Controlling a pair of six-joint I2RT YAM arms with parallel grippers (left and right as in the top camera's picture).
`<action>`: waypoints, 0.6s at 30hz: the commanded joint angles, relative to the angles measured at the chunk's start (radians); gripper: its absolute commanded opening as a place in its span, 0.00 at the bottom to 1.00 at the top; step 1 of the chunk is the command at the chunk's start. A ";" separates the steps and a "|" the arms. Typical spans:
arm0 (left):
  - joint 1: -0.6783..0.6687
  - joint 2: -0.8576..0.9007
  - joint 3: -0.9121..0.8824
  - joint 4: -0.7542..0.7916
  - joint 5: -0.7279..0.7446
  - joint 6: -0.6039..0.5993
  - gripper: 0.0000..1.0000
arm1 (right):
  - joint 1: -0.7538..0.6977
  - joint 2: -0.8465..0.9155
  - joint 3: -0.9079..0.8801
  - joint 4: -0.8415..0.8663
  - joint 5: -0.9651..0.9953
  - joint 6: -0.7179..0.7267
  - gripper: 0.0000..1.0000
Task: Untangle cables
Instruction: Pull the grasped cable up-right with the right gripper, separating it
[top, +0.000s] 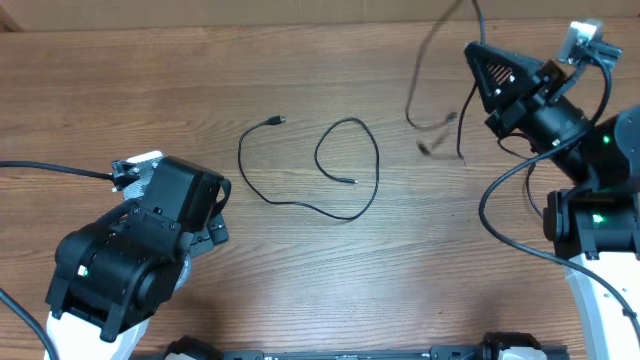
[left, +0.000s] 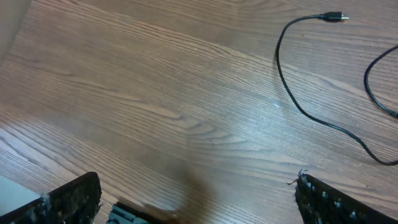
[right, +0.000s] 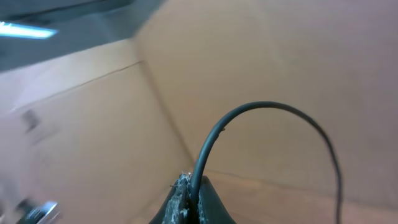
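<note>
One thin black cable (top: 243, 160) lies loose on the wooden table (top: 120, 90) in a wide curl, its small plug (top: 279, 121) at the upper left. The left wrist view shows that cable (left: 278, 59) and plug (left: 336, 17) ahead and to the right. My left gripper (top: 216, 218) (left: 199, 205) stands open over bare wood, left of the cable, with nothing between its fingers. My right gripper (top: 470, 48) (right: 194, 186) is lifted at the far right, shut on a second cable (right: 267, 106). This second cable (top: 409, 105) hangs blurred in the air, its ends near the table.
Cardboard walls (right: 261, 56) fill the right wrist view. Thick black robot wires (top: 505, 235) loop beside the right arm, and one (top: 50, 168) runs to the left arm. The table's far edge (top: 300, 26) runs along the top.
</note>
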 joint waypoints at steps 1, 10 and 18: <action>0.004 0.000 -0.002 0.002 -0.021 -0.014 0.99 | -0.003 -0.017 0.027 0.013 -0.185 -0.178 0.04; 0.004 0.000 -0.002 0.002 -0.021 -0.014 0.99 | -0.083 -0.014 0.027 -0.256 0.053 -0.234 0.04; 0.004 0.000 -0.002 0.002 -0.021 -0.014 1.00 | -0.084 -0.014 0.027 -0.465 0.048 -0.010 0.04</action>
